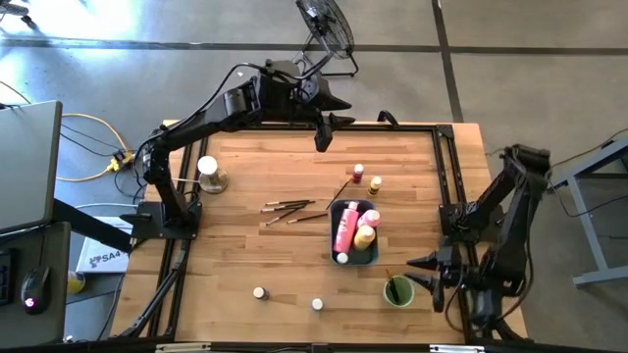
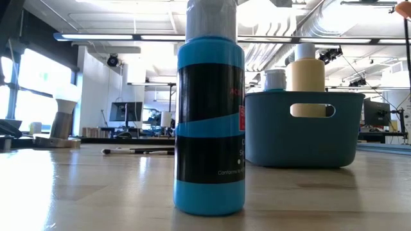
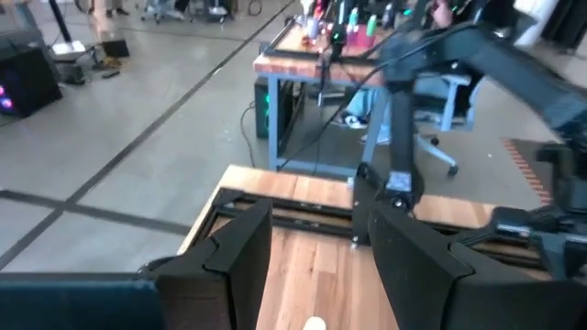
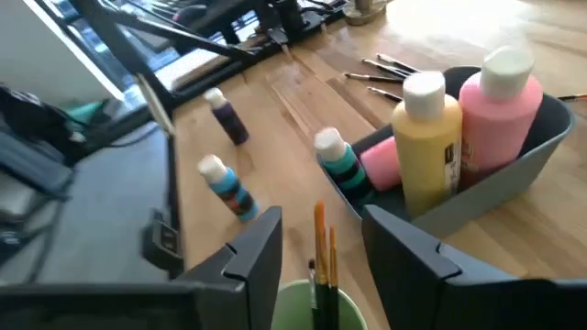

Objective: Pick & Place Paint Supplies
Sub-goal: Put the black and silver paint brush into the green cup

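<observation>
The blue-grey tray (image 1: 371, 257) right of centre holds a pink bottle (image 4: 500, 101) and a yellow bottle (image 4: 426, 137) standing upright, with a teal-banded jar (image 4: 339, 160) standing beside them. Several brown-handled brushes (image 1: 289, 209) lie flat on the wood left of the tray. Two tiny jars (image 1: 358, 173) stand beyond the tray, and two more (image 1: 259, 292) stand near the front edge. The green cup (image 1: 397, 290) holds thin brushes (image 4: 321, 252) that lean on its rim. My right gripper (image 4: 323, 225) is open just above the cup. My left gripper (image 1: 324, 137) is open and high over the far edge.
A white-topped grey stand (image 1: 208, 175) sits at the far left of the table. A black frame rail (image 1: 446, 176) runs round the table top. In the low view a blue jar (image 2: 209, 122) stands close in front of the tray (image 2: 302, 128). Bare wood lies at the near left.
</observation>
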